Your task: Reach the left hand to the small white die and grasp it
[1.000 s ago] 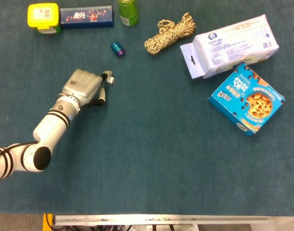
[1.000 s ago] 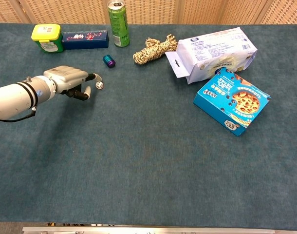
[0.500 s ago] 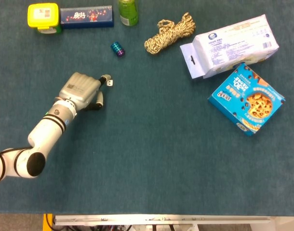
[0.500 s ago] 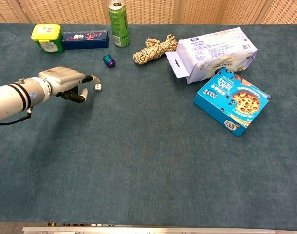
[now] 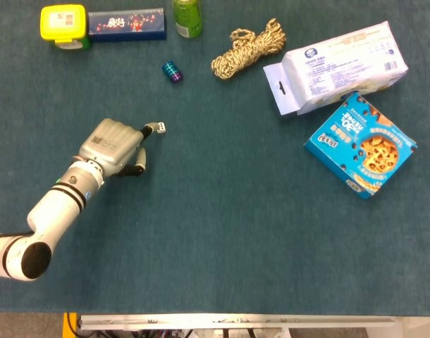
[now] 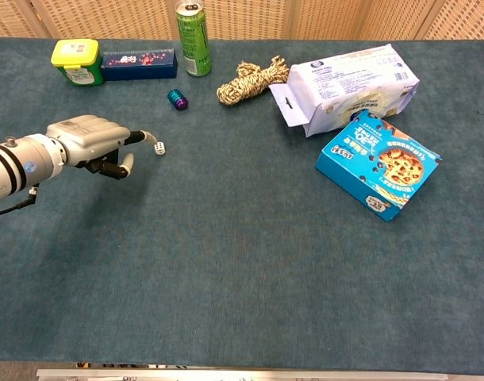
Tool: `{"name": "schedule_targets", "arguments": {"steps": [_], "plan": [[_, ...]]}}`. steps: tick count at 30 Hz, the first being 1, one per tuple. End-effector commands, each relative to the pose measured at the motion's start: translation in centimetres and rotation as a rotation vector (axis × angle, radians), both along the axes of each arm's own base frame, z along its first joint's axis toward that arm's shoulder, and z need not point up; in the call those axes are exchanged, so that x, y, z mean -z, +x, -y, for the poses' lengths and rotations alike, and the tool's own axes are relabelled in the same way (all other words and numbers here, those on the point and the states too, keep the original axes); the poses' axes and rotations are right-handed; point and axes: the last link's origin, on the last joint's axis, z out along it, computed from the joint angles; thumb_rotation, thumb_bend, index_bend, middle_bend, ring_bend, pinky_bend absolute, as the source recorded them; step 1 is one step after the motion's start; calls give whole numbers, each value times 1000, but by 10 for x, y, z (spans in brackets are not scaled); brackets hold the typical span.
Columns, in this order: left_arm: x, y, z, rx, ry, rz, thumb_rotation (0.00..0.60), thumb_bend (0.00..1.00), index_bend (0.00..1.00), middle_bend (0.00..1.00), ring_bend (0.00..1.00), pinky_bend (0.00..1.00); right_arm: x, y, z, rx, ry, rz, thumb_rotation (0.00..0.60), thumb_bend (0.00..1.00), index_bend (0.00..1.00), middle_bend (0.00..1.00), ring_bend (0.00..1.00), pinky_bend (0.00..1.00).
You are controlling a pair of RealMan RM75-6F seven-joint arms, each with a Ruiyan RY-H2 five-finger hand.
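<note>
The small white die (image 5: 160, 127) lies on the teal table cloth, left of centre; the chest view also has the die (image 6: 159, 148). My left hand (image 5: 116, 144) sits just left of it, knuckles up. One outstretched finger (image 5: 149, 129) reaches the die's left side and seems to touch it. The thumb (image 5: 134, 169) hangs well apart from the die, so nothing pinches it. In the chest view the left hand (image 6: 91, 143) shows the same finger (image 6: 141, 136) pointing at the die. My right hand is in neither view.
A small blue-purple spool (image 5: 172, 72) lies beyond the die. At the back are a yellow-lidded tub (image 5: 63, 24), a dark blue box (image 5: 126, 23) and a green can (image 5: 187, 17). A rope bundle (image 5: 249, 48), a white packet (image 5: 338, 65) and a blue cookie box (image 5: 361, 144) lie to the right.
My left hand has drawn back toward the near-left. The die has shifted a little nearer along with the fingertip.
</note>
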Motion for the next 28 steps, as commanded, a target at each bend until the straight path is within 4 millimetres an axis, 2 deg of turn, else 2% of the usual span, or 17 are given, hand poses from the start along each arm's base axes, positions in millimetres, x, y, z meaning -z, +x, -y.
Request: {"name": "schedule_targets", "arguments": {"steps": [1, 4, 7, 9, 11, 14, 19, 22, 23, 25, 28], "plan": [[-5, 1, 1, -7, 27, 29, 292, 723, 101, 968, 959, 1000, -1, 0, 0, 1, -1, 0, 600, 334, 395, 435, 310, 298], [-15, 0, 2, -13, 87, 77, 315, 720, 80, 907, 898, 983, -1, 0, 0, 3, 1, -1, 600, 334, 395, 435, 310, 298], [-29, -6, 4, -15, 165, 131, 371, 683, 41, 788, 765, 906, 0, -1, 1, 7, 5, -2, 600, 334, 395, 435, 310, 298], [-39, -12, 8, -20, 225, 175, 394, 636, 33, 733, 697, 889, 1, -1, 2, 9, 9, -2, 600, 334, 395, 435, 310, 298], [-48, -20, 12, -30, 277, 213, 387, 564, 31, 666, 628, 848, 1, -1, 3, 10, 13, -3, 600, 334, 395, 435, 310, 298], [-64, -36, 21, -54, 356, 270, 358, 467, 30, 542, 510, 713, 2, -2, 4, 13, 19, -9, 600, 333, 395, 435, 310, 298], [-92, -66, 42, -84, 449, 316, 332, 436, 31, 379, 344, 476, 2, 0, 7, 6, 26, -8, 600, 334, 395, 435, 310, 298], [-107, -83, 58, -101, 499, 320, 339, 436, 34, 349, 320, 419, 3, 2, 8, -4, 33, -9, 600, 334, 395, 435, 310, 298], [-112, -87, 63, -108, 513, 321, 370, 436, 35, 347, 318, 410, 4, 2, 8, -7, 37, -10, 600, 333, 395, 435, 310, 298], [-122, -94, 74, -117, 547, 326, 482, 436, 37, 347, 316, 403, 6, 4, 8, -11, 46, -10, 600, 333, 395, 435, 310, 298], [-133, -100, 91, -129, 581, 334, 520, 436, 43, 347, 316, 402, 10, 5, 8, -16, 56, -10, 600, 333, 395, 435, 310, 298]]}}
